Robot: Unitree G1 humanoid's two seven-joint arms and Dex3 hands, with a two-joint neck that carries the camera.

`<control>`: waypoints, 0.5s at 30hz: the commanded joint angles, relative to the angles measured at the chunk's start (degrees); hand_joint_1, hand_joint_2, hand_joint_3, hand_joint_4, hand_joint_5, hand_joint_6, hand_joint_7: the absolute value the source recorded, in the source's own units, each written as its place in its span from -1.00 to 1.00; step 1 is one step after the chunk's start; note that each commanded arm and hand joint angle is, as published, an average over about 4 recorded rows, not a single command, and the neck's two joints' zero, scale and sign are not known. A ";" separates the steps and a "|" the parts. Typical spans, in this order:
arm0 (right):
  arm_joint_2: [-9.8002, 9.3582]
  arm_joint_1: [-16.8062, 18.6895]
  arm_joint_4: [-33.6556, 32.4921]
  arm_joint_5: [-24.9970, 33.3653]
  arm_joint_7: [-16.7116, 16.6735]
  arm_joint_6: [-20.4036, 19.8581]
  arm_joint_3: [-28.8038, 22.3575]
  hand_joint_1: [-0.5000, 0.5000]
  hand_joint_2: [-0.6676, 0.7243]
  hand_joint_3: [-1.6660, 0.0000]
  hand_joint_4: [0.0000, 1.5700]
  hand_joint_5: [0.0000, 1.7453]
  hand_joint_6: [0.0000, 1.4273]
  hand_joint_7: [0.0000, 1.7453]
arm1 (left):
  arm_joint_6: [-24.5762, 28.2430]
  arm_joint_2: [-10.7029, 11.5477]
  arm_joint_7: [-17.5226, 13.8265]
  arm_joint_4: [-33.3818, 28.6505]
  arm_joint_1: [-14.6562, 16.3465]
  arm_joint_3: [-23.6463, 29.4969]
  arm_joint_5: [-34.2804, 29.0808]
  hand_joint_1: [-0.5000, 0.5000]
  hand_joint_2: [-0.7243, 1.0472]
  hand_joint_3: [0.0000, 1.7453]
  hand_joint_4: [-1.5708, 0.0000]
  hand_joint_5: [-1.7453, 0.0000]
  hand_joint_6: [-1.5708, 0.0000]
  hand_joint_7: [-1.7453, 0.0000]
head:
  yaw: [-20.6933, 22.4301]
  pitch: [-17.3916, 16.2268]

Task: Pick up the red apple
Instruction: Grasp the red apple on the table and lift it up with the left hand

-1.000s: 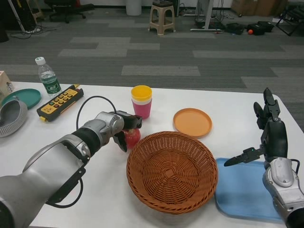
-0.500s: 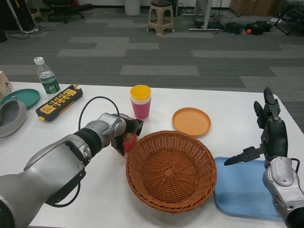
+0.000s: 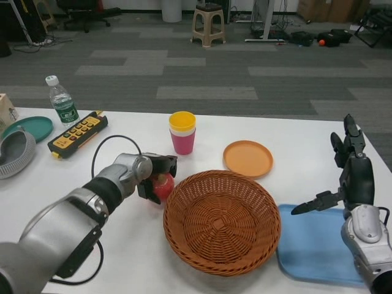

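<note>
Lighting: bright, even and diffuse from overhead, with no glare on the white table (image 3: 202,131) and only soft, short shadows under the wicker basket (image 3: 222,220) and beside the stacked cups (image 3: 182,131). Picture quality: sharp across the tabletop, colours saturated; slight softness on the near left forearm (image 3: 58,236) at the lower edge and on the far clutter along the top of the carpeted floor (image 3: 202,61). Distortion: mild wide-angle stretching at the bottom corners.
</note>
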 commanded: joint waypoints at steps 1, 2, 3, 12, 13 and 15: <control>0.01 0.60 -0.10 0.24 -0.12 -0.22 -0.39 -0.58 0.55 1.00 -0.75 -1.00 -1.00 -1.00 | -0.82 0.65 -0.37 -5.00 5.47 7.18 2.63 -1.00 0.60 0.10 1.00 -0.88 0.68 -0.92 | 0.03 0.06; 0.01 0.60 -0.10 0.24 -0.12 -0.24 -0.41 -0.58 0.55 1.00 -0.75 -1.00 -1.00 -1.00 | -1.08 0.74 -0.35 -6.63 6.64 9.09 2.92 -1.00 0.60 0.10 1.00 -0.88 0.67 -0.92 | 0.04 0.05; 0.01 0.60 -0.07 0.24 -0.12 -0.22 -0.44 -0.58 0.55 1.00 -0.75 -1.00 -1.00 -1.00 | -1.41 0.76 -0.26 -8.10 7.69 10.81 3.12 -1.00 0.60 0.10 1.00 -0.88 0.65 -0.92 | 0.08 0.05; -0.30 0.60 0.34 0.24 -0.12 -0.16 -0.19 -0.58 0.55 1.00 -0.75 -1.00 -1.00 -1.00 | -7.50 -0.53 2.15 -19.59 15.82 29.75 2.17 -1.00 0.60 0.05 1.00 -0.88 0.48 -0.92 | 0.99 -0.81; -0.32 0.60 0.54 0.24 -0.12 -0.16 -0.04 -0.58 0.55 1.00 -0.75 -1.00 -1.00 -1.00 | -9.76 -1.30 2.55 -19.59 16.02 33.53 1.42 -1.00 0.60 0.05 0.99 -0.88 0.44 -0.92 | 0.87 -0.68; -0.34 0.58 0.87 0.24 -0.12 -0.16 0.24 -0.58 0.55 1.00 -0.75 -1.00 -1.00 -1.00 | -14.09 -3.04 3.58 -19.66 16.48 40.40 -0.36 -1.00 0.57 0.05 0.95 -0.88 0.37 -0.92 | 0.80 -0.68</control>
